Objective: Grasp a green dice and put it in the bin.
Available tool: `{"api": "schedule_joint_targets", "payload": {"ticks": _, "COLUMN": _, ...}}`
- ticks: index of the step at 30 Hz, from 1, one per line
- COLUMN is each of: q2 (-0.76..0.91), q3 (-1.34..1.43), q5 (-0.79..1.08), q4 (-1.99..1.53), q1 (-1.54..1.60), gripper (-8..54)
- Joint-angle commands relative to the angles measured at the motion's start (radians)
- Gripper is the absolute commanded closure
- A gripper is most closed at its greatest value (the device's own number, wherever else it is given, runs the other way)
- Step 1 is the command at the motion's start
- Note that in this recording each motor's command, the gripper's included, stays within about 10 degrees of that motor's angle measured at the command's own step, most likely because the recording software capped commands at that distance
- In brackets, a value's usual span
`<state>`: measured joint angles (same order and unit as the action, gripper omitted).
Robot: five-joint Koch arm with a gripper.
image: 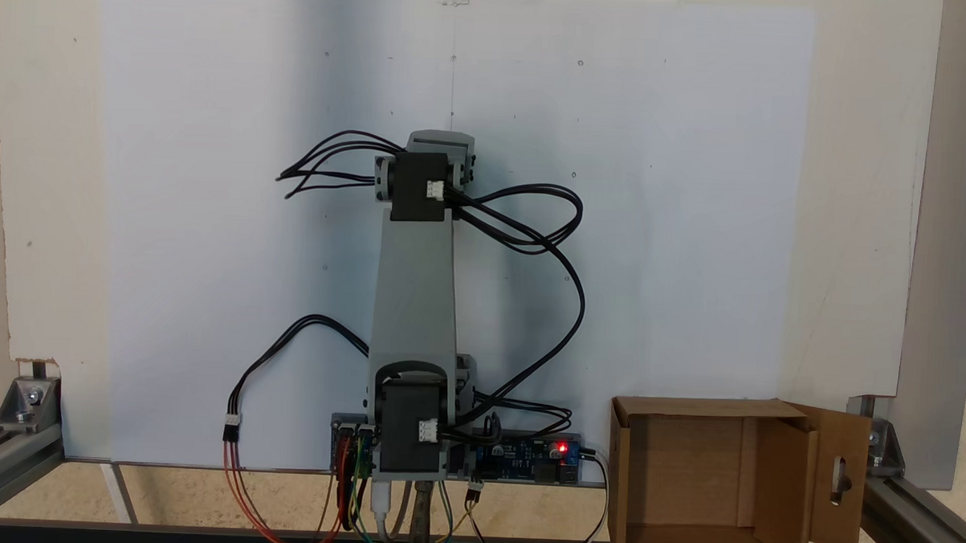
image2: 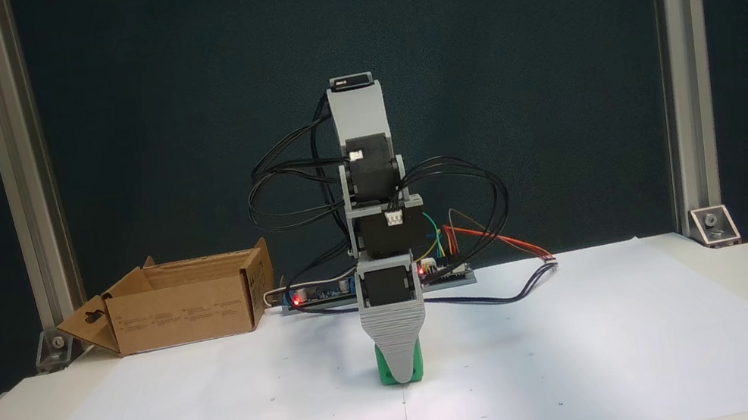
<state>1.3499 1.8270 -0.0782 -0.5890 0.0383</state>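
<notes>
From where I stand the gripper [image2: 403,373] is down on the white paper [image2: 600,355] with the green dice [image2: 388,375] right behind its front jaw; I cannot tell whether it has closed. The dice looks light, hard and slick, best pinched across two flat opposite faces. As a cube it has no long axis, and it sits square to the arm, well apart from the cardboard bin [image2: 185,316].

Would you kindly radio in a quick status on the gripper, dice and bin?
Gripper down at the dice, jaw state unclear. Dice on the paper. Bin open, off to the left in the front view. Nothing between them.
</notes>
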Motion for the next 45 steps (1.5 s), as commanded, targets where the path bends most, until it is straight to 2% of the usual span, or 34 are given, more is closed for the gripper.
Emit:
{"api": "schedule_joint_targets", "payload": {"ticks": 1, "q2": 0.003, "q3": -0.018, "q5": -0.035, "q4": 0.003, "q1": -0.008, "gripper": 34.0}}
{"api": "schedule_joint_targets", "payload": {"ticks": 6, "q2": 0.043, "q3": -0.015, "q5": -0.04, "q4": -0.018, "q1": -0.021, "gripper": 34.0}}
{"api": "schedule_joint_targets", "payload": {"ticks": 17, "q2": 0.623, "q3": -0.015, "q5": -0.048, "q4": -0.12, "q1": -0.097, "gripper": 34.0}}
{"api": "schedule_joint_targets", "payload": {"ticks": 22, "q2": 0.804, "q3": -0.011, "q5": -0.012, "q4": -0.149, "q1": -0.193, "gripper": 34.0}}
{"api": "schedule_joint_targets", "payload": {"ticks": 27, "q2": 0.824, "q3": -0.006, "q5": 0.117, "q4": -0.153, "q1": -0.365, "gripper": 34.0}}
{"api": "schedule_joint_targets", "payload": {"ticks": 35, "q2": 0.815, "q3": -0.048, "q5": 0.44, "q4": -0.13, "q1": -0.922, "gripper": 34.0}}
{"api": "schedule_joint_targets", "payload": {"ticks": 38, "q2": 0.779, "q3": -0.103, "q5": 0.494, "q4": -0.127, "q1": -1.207, "gripper": 34.0}}
{"api": "schedule_joint_targets", "payload": {"ticks": 45, "q2": 0.67, "q3": -0.126, "q5": 0.537, "q4": -0.026, "q1": -1.641, "gripper": 34.0}}
